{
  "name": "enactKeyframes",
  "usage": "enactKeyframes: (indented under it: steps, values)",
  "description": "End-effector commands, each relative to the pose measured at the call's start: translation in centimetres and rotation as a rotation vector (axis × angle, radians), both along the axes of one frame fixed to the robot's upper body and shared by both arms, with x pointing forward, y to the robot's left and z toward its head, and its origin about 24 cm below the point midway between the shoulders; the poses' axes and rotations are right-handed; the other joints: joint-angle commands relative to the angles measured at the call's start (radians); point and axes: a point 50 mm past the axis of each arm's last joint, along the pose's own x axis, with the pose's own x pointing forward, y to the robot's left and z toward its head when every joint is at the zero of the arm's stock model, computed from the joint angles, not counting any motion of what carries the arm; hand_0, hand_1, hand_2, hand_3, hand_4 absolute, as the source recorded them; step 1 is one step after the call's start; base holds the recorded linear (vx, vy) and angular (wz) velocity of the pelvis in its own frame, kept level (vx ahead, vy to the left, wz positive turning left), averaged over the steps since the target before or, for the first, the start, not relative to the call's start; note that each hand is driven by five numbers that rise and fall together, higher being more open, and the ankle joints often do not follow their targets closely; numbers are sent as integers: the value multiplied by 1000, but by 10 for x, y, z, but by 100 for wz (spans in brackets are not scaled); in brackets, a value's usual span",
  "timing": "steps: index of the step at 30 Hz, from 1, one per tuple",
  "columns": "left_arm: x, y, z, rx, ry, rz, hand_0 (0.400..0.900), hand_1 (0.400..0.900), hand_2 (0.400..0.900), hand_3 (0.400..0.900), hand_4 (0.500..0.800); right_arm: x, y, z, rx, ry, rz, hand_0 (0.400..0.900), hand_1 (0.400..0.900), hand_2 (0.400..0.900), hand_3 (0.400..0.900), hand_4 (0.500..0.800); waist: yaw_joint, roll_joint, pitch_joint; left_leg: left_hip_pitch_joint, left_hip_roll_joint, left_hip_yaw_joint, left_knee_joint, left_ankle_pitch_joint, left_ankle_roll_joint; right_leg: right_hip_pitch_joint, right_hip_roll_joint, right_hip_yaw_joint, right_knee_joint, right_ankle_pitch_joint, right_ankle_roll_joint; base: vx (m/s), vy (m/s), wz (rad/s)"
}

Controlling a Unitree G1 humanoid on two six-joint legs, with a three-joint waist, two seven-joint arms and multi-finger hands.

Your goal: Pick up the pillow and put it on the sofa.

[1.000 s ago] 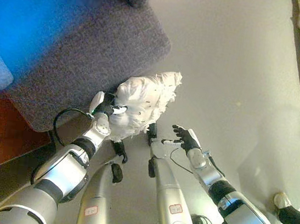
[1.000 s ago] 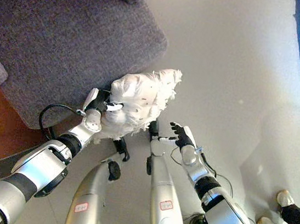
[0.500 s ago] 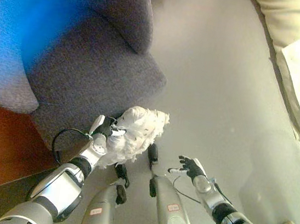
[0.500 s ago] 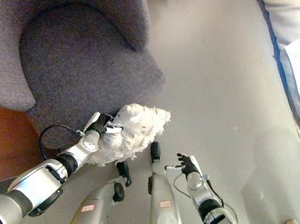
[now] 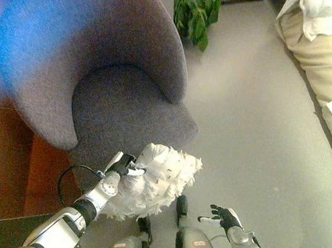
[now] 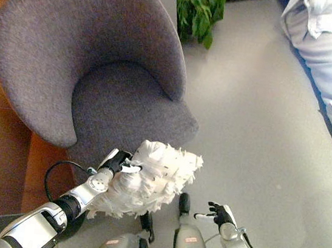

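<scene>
Bright daylight from the right, soft shadows, washed highlights

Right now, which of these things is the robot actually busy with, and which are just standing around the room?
Part of the job:
pillow, white and feathery, gripped by the left hand
grey sofa, its seat just beyond the pillow

Just around:
potted plant
pale bedding at the far right
right hand, open and empty

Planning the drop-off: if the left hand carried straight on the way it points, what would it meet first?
Probably the grey sofa's seat: the left hand, gripping the white pillow, points up-view toward its front edge. Depth is unclear.
</scene>
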Motion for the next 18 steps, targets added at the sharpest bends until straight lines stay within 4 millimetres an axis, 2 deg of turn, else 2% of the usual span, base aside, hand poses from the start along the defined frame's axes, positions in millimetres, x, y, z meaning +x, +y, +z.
enactKeyframes:
  steps: [1, 4, 9, 12, 18]
  values:
    - [32, -3, 49, -13, -216, -88, 400, 400, 400, 400, 500, -34, -11, -14, -38, 95, 31, 900, 900, 900, 900, 800, 46, -34, -147, -44, 45, -45, 113, -63, -54, 32, -77, 13, 150, -182, 125, 91, 43, 3]
    - [37, 1, 62, -46, -230, -93, 400, 400, 400, 400, 500, -39, -11, -16, -42, 124, 45, 900, 900, 900, 900, 800, 50, -28, -175, -26, 42, -47, 111, -69, -51, 52, -77, 11, 146, -187, 123, 68, 31, 4]
    - [48, 14, 95, -104, -288, -104, 400, 400, 400, 400, 500, -51, -14, -20, -47, 168, 41, 900, 900, 900, 900, 800, 69, -18, -221, 1, 37, -60, 97, -71, -48, 87, -79, -6, 135, -194, 120, 62, 13, 11]
    - [57, 25, 122, -125, -340, -102, 400, 400, 400, 400, 500, -56, -17, -22, -49, 190, 33, 900, 900, 900, 900, 800, 78, -15, -241, 11, 38, -68, 80, -63, -50, 103, -80, -19, 127, -196, 121, 36, 0, 14]
    - [74, 45, 188, -159, -458, -100, 400, 400, 400, 400, 500, -67, -24, -25, -57, 242, 14, 900, 900, 900, 900, 800, 93, -9, -272, 22, 33, -84, 60, -54, -51, 123, -79, -39, 117, -200, 122, 25, -10, 12]
